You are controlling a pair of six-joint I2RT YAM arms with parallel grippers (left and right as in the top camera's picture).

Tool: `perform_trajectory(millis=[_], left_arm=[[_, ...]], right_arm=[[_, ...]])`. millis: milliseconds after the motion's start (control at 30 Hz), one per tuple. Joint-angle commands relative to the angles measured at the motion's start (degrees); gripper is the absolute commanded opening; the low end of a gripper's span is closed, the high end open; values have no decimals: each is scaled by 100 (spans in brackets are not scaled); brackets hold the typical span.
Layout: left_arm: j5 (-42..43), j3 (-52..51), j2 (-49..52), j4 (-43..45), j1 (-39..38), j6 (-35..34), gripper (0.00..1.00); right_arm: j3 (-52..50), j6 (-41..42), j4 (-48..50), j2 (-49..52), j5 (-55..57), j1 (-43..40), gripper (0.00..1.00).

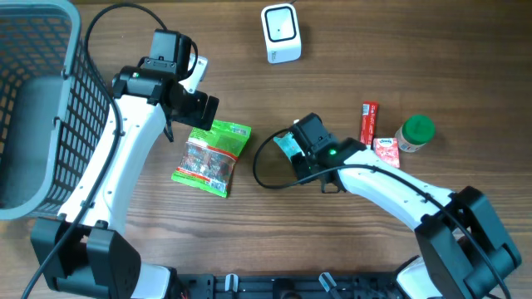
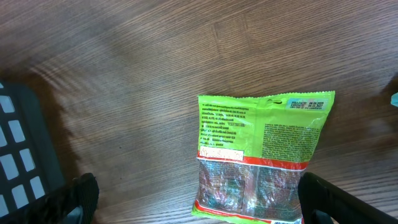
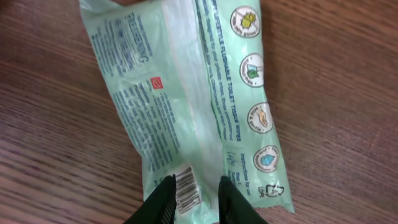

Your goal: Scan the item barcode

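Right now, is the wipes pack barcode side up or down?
Up: the wipes pack lies flat on the table, its barcode facing the right wrist camera.

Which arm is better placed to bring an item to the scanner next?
Right: the right gripper straddles the wipes pack at its barcode end; the left gripper hangs open above the candy bag.

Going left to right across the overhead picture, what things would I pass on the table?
Grey plastic mesh basket → green snack bag → white box-shaped scanner → red stick packet → green-lidded jar.
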Motion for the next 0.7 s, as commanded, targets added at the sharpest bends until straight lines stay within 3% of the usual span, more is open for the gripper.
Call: perform_trajectory(millis=[0,400,567,667], left_arm=[[-52,57,-24,15,-13,48,100],[-52,57,-24,15,-13,50,100],[-52,57,-24,15,-13,50,100],[-52,57,-24,15,-13,50,100]], right_arm=[[-153,-111,66,85,122,-28,25],[-192,-264,166,595,122,-28,27],[-192,-262,146,643,118,-28,49],[-192,-264,144,643,118,-28,51]])
